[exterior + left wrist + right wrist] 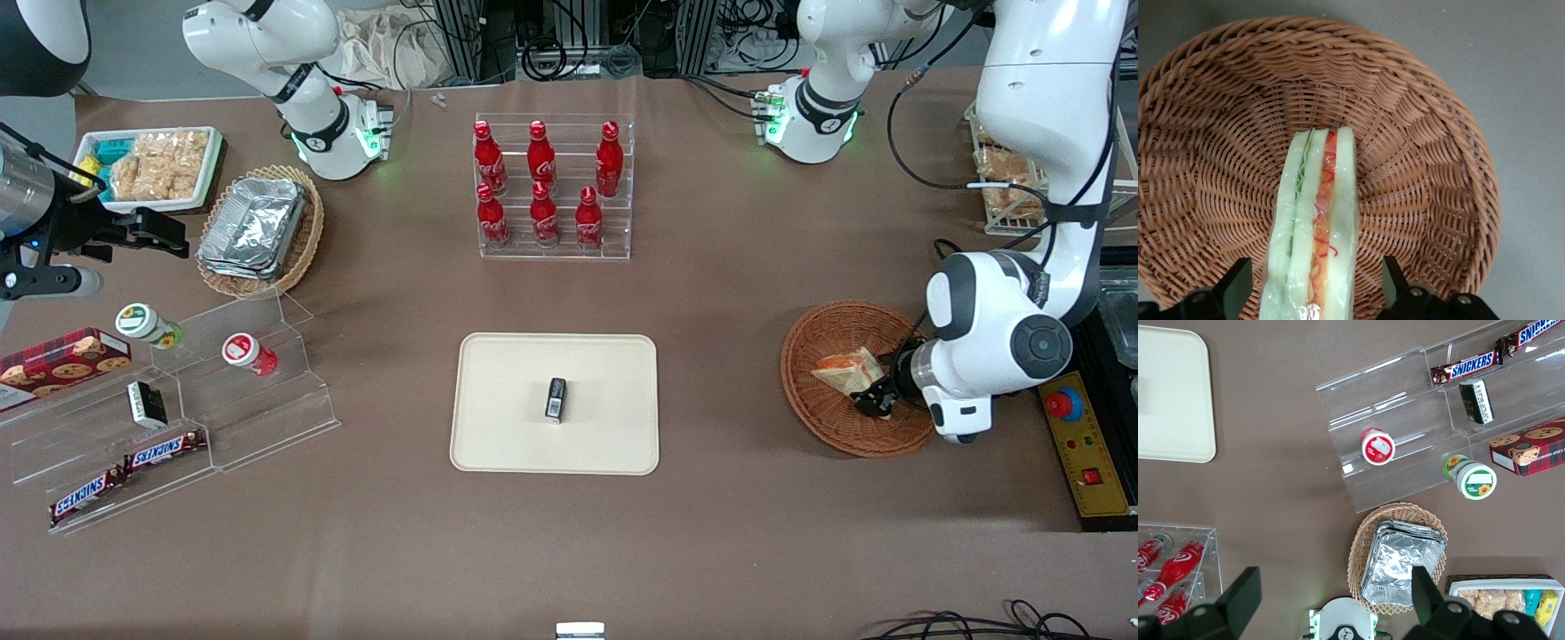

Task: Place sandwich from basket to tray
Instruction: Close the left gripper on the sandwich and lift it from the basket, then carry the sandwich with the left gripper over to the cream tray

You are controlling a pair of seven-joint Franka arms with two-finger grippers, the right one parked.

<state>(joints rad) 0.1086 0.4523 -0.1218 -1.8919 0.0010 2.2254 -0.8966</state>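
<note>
Your gripper [1315, 293] sits low inside the basket [1425, 120], its fingers [1235, 290] spread wide on either side of the sandwich [1315, 233], with visible gaps to the wrap on both flanks, so nothing is held yet. The sandwich [851, 371] stands on edge in the basket [822, 333], filling line facing the wrist camera.

Your main risk is the clear wrap: it looks slick, and the soft bread could squash or slide out if you close near the thin edge rather than across the full slices. A grip taken too low could also catch the woven wall and drag the light basket along as you lift. The wedge may topple if one finger touches first.

Outward from the basket, the tray [498, 373] lies at about 9 o'clock in the front view, well apart across bare tabletop [729, 498]. A small dark packet [556, 398] already stands near the tray's middle; you will likely want to set down beside it, not on it. The rack of red bottles [544, 182] stands at about 11 o'clock, off the direct line. The tiered clear shelf [267, 400] with snack bars and the foil containers [253, 222] lie toward the parked arm's end, out of your way.
</note>
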